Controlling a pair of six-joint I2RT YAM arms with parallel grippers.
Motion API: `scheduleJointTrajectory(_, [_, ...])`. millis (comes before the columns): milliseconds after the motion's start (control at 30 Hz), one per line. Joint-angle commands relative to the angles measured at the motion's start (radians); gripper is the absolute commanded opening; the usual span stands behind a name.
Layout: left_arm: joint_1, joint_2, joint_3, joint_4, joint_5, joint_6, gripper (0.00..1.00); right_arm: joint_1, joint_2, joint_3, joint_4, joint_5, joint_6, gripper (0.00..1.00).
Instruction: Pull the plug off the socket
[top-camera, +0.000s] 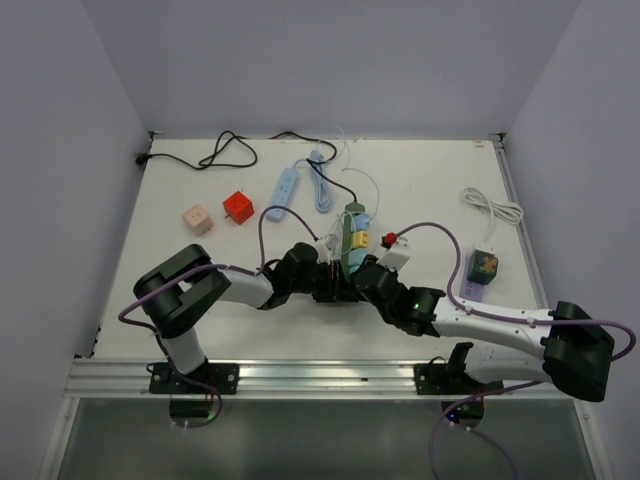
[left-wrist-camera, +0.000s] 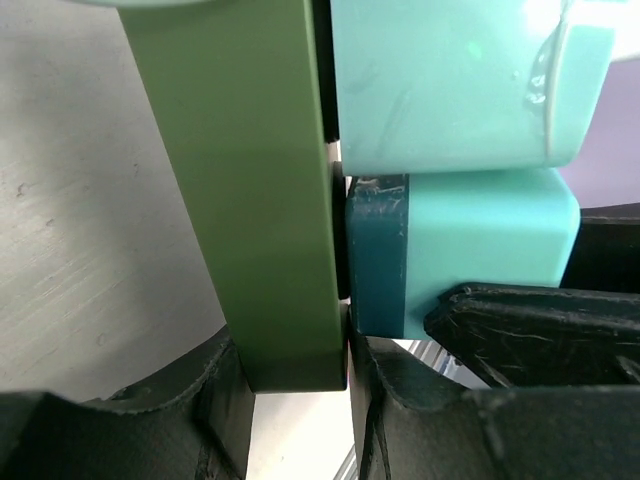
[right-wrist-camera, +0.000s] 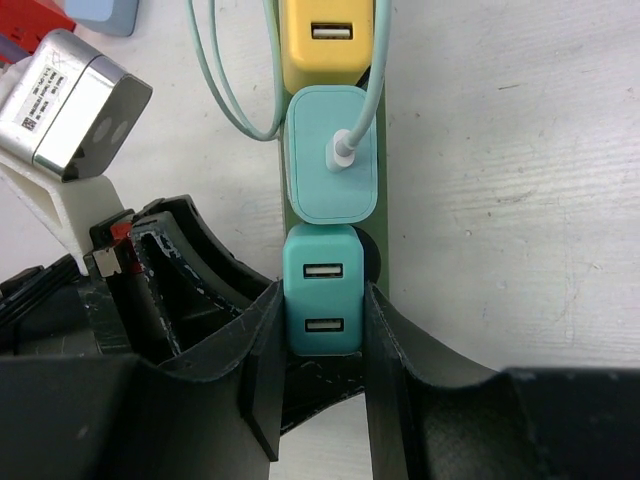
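Closest to the lens, your right gripper (right-wrist-camera: 320, 340) is clamped narrow on the teal plug (right-wrist-camera: 321, 285), one finger pressed against each side. That plug sits seated in the end socket of the green power strip (left-wrist-camera: 240, 180), its base flush against the strip's face. Just beyond it a mint adapter (right-wrist-camera: 332, 165) with a cable touches it, then a yellow adapter (right-wrist-camera: 330, 40). Your left gripper (left-wrist-camera: 297, 375) appears closed on the strip's near end, though that view is very tight. The strip lies mid-table (top-camera: 200, 290).
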Motion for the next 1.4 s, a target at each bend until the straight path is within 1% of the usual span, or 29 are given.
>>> scheduleJointTrajectory(0, [0.006,0.001,0.025,-0.084,-0.186,0.085,0.00,0.036,-0.035,0.098,0.109,0.047,0.059,0.00])
scheduleJointTrajectory(67, [0.009,0.002,-0.005,-0.024,-0.142,0.039,0.00,0.035,-0.048,0.082,0.109,0.060,0.075,0.00])
scheduleJointTrajectory(100, [0.013,-0.001,-0.069,0.099,-0.119,0.012,0.00,0.035,-0.074,0.051,0.112,0.064,0.078,0.00])
scheduleJointTrajectory(133, [0.030,-0.001,-0.102,0.166,-0.073,-0.051,0.00,0.033,-0.085,0.033,0.122,0.066,0.079,0.00])
scheduleJointTrajectory(200, [0.049,0.007,-0.164,0.314,-0.026,-0.099,0.00,0.033,-0.120,-0.021,0.155,0.083,0.079,0.00])
scheduleJointTrajectory(233, [0.067,0.014,-0.178,0.350,0.006,-0.131,0.00,0.033,-0.154,-0.037,0.161,0.087,0.076,0.00])
scheduleJointTrajectory(300, [0.082,0.019,-0.200,0.401,0.027,-0.148,0.00,0.033,-0.186,-0.072,0.164,0.104,0.078,0.00])
scheduleJointTrajectory(433, [0.101,0.011,-0.200,0.401,0.032,-0.147,0.00,0.033,-0.240,-0.089,0.130,0.130,0.087,0.00])
scheduleJointTrajectory(533, [0.101,0.002,-0.189,0.377,0.014,-0.131,0.00,0.035,-0.231,-0.078,0.110,0.132,0.092,0.00])
scheduleJointTrajectory(600, [0.098,-0.012,-0.162,0.300,-0.008,-0.104,0.00,0.033,-0.214,-0.052,0.107,0.130,0.096,0.00])
scheduleJointTrajectory(633, [0.092,-0.018,-0.150,0.265,-0.041,-0.069,0.00,0.033,-0.201,-0.041,0.074,0.127,0.098,0.00])
scheduleJointTrajectory(700, [0.081,-0.045,-0.105,0.139,-0.092,-0.026,0.00,0.035,-0.152,0.006,0.053,0.124,0.099,0.00])
scheduleJointTrajectory(733, [0.066,-0.054,-0.087,0.093,-0.154,0.019,0.00,0.033,-0.135,0.026,0.046,0.124,0.096,0.00])
scheduleJointTrajectory(767, [0.056,-0.062,-0.058,0.015,-0.184,0.037,0.00,0.033,-0.095,0.064,0.027,0.118,0.095,0.00])
scheduleJointTrajectory(867, [0.032,-0.081,-0.012,-0.097,-0.272,0.096,0.00,0.033,-0.047,0.127,0.013,0.107,0.076,0.00])
scheduleJointTrajectory(967, [0.021,-0.097,0.021,-0.183,-0.344,0.137,0.00,0.035,-0.023,0.147,0.010,0.104,0.064,0.00])
scheduleJointTrajectory(1033, [0.013,-0.104,0.025,-0.205,-0.356,0.149,0.00,0.035,-0.025,0.144,-0.002,0.109,0.065,0.00])
scheduleJointTrajectory(1100, [0.015,-0.107,0.016,-0.202,-0.358,0.139,0.00,0.035,-0.047,0.128,-0.005,0.121,0.076,0.00])
scheduleJointTrajectory(1133, [0.018,-0.104,0.007,-0.184,-0.324,0.131,0.00,0.033,-0.056,0.115,0.009,0.124,0.075,0.00])
scheduleJointTrajectory(1167, [0.024,-0.099,-0.028,-0.111,-0.286,0.116,0.00,0.033,-0.070,0.089,0.013,0.129,0.076,0.00])
scheduleJointTrajectory(1200, [0.050,-0.082,-0.048,-0.066,-0.238,0.066,0.00,0.030,-0.081,0.078,0.013,0.133,0.084,0.00])
scheduleJointTrajectory(1233, [0.068,-0.070,-0.069,-0.020,-0.138,0.038,0.00,0.027,-0.105,0.068,0.010,0.138,0.087,0.00])
scheduleJointTrajectory(1267, [0.090,-0.055,-0.115,0.092,-0.091,0.010,0.00,0.024,-0.114,0.049,0.009,0.139,0.092,0.00])
scheduleJointTrajectory(1300, [0.125,-0.029,-0.132,0.137,-0.054,-0.014,0.00,0.015,-0.124,0.039,0.007,0.136,0.101,0.00])
scheduleJointTrajectory(1333, [0.137,-0.021,-0.145,0.169,-0.011,-0.039,0.00,0.012,-0.137,0.031,0.012,0.133,0.105,0.00])
scheduleJointTrajectory(1367, [0.145,-0.016,-0.149,0.189,-0.006,-0.041,0.00,0.007,-0.138,0.017,0.013,0.130,0.107,0.00])
